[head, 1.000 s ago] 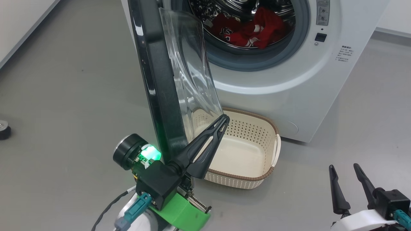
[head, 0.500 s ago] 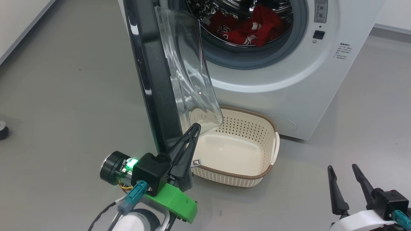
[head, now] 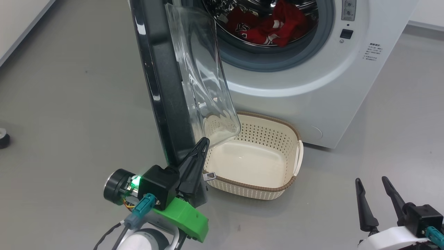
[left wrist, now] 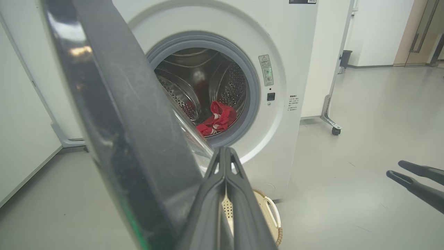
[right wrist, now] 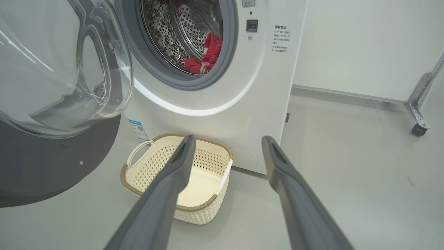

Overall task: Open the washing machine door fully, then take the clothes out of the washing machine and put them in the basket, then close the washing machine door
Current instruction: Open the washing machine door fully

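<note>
Round washing machine door [head: 163, 86], glossy black rim and clear glass bowl, stands part open — left gripper [head: 204, 143] at seven o'clock, fingers pressed together on nothing, tips just beside its lower inner edge.
Best to push on the rim, not the glass, toward nine o'clock, clear of the cream perforated plastic basket [head: 263, 133] at six; red jerseys [head: 269, 27] lie at twelve in the white front-loading washing machine [head: 312, 86] — right gripper [head: 371, 180] spread wide, empty, at five.

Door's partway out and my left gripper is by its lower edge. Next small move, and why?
Probably sweep the shut left gripper toward the robot's left against the inner face of the washing machine door. It is only partly open, its glass bowl close over one end of the basket, and the clothes lie in the drum. Contact I cannot tell.
</note>
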You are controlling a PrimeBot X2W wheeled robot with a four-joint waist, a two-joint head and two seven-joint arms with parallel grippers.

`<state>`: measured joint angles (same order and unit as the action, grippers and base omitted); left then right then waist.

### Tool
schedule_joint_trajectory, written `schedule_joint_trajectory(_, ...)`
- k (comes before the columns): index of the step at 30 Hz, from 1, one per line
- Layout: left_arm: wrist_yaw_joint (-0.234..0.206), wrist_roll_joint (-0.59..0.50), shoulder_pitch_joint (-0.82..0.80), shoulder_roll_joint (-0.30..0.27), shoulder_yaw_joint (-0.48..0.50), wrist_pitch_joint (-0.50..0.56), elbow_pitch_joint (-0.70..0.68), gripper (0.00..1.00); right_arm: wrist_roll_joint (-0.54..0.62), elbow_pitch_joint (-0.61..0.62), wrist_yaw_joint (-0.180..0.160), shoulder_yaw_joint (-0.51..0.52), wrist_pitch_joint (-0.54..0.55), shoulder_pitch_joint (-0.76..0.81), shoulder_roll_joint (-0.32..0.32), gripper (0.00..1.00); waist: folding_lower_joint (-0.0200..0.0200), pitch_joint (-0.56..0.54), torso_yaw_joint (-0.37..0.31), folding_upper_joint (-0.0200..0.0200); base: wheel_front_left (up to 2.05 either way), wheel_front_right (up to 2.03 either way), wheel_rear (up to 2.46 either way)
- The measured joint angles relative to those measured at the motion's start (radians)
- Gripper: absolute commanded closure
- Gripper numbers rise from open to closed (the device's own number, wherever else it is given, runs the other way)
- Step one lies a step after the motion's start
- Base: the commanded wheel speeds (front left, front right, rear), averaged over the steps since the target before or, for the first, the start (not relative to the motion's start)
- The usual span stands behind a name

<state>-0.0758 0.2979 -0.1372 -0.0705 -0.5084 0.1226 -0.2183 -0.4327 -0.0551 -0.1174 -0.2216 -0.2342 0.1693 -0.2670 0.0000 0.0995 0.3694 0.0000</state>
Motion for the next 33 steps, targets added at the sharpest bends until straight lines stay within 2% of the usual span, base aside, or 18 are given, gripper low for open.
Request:
schedule_joint_trajectory(12, -0.015, 0.0, 0.017, 0.007, 0.023, 0.001, -0.005, 1.0, -0.001, -0.001, 0.0, 0.005, 0.0, -0.002, -0.001, 0.0, 0.0, 0.001, 0.018, 0.0, 0.0, 0.0, 0.0)
schedule_joint_trajectory(33, -0.025, -0.001, 0.06, 0.007, 0.09, 0.007, -0.006, 1.0, -0.001, -0.001, 0.001, 0.008, 0.0, -0.002, -0.005, 0.0, 0.0, -0.011, 0.089, 0.0, 0.0, 0.0, 0.0)
